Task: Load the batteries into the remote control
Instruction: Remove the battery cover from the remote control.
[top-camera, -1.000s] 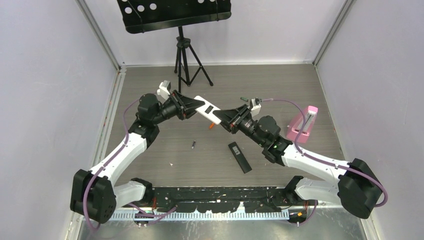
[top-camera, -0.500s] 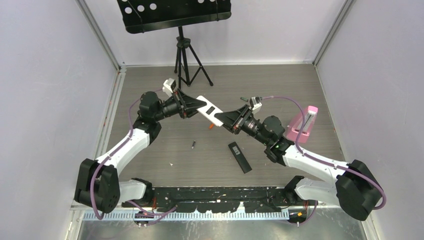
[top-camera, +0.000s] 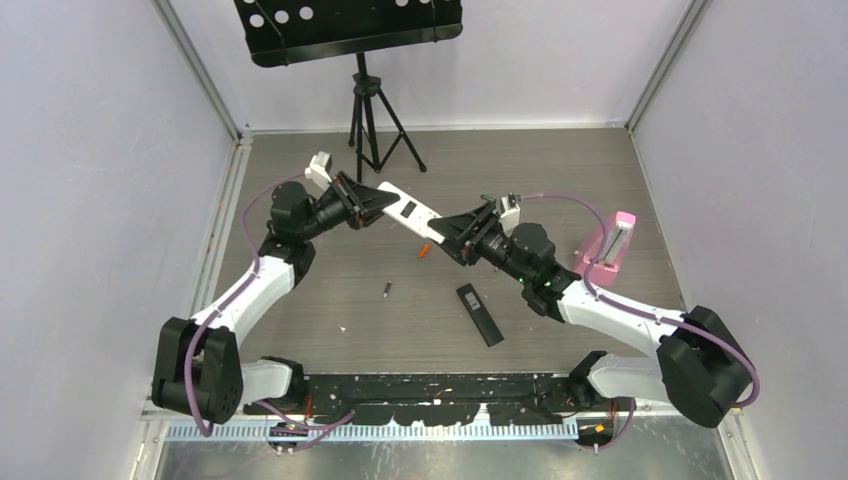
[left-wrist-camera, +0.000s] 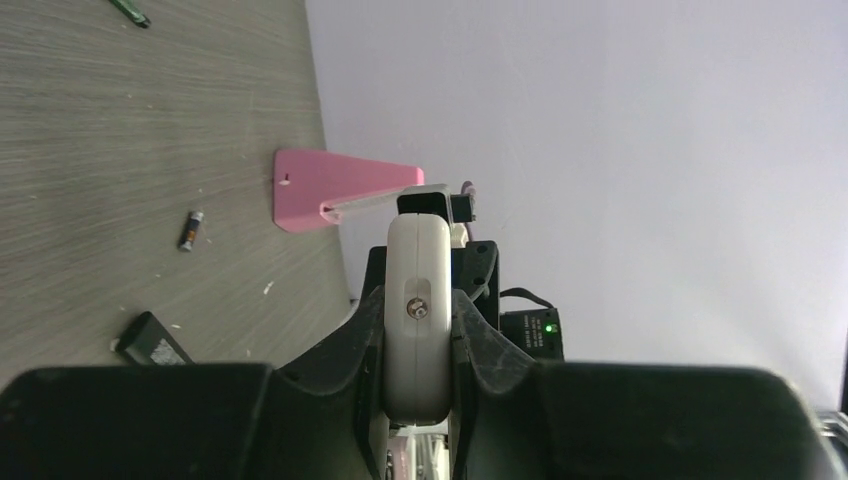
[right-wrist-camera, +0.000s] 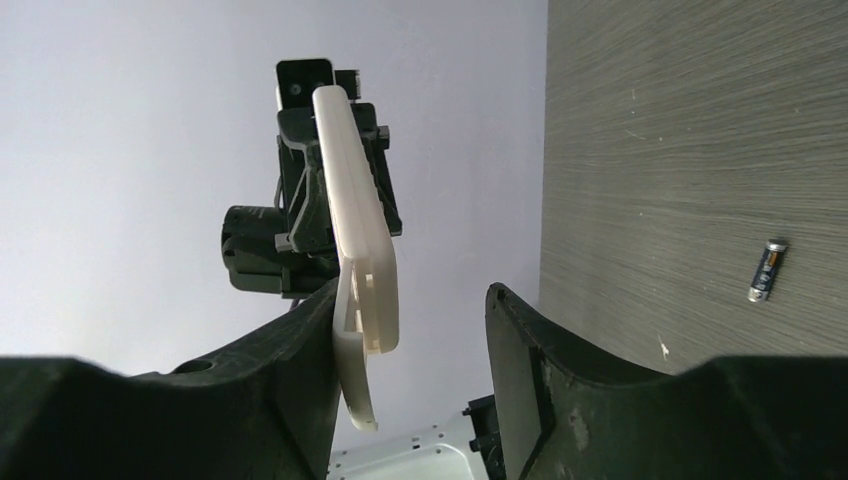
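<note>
White remote (top-camera: 412, 210): held off the table (top-camera: 330, 330) above its middle, long axis running left-far to right-near. Cannot tell whether the battery bay is open; no cells visible in it.

Left gripper (top-camera: 378, 202): clamped on the remote's left end, fingers pressed to both broad faces (clear in the left wrist view).

Right gripper (right-wrist-camera: 415, 300): jaws apart, straddling the remote's right end. The remote lies against one finger; there is a clear gap to the other. No grip here yet.

Batteries, all loose on the table:
- orange battery (top-camera: 424, 251), just near of the held remote, below the right gripper
- dark battery (top-camera: 387, 290), nearer, left of the black remote (top-camera: 480, 314)
- green battery (left-wrist-camera: 130, 10), far side, right of the remote
- fourth one not found

Pink wedge-shaped object (top-camera: 610, 248) stands well right.

Judgement: nothing loaded; the arms look to be handing over or re-seating the remote.

Risks:
- Only one end is gripped. If the right jaws close off-centre, the single touching finger could lever the remote and twist it out of the left grip.
- Left letting go before the right is firm: the remote drops and scatters the cells.
- The cells are round and thin and will roll from any nudge.
</note>
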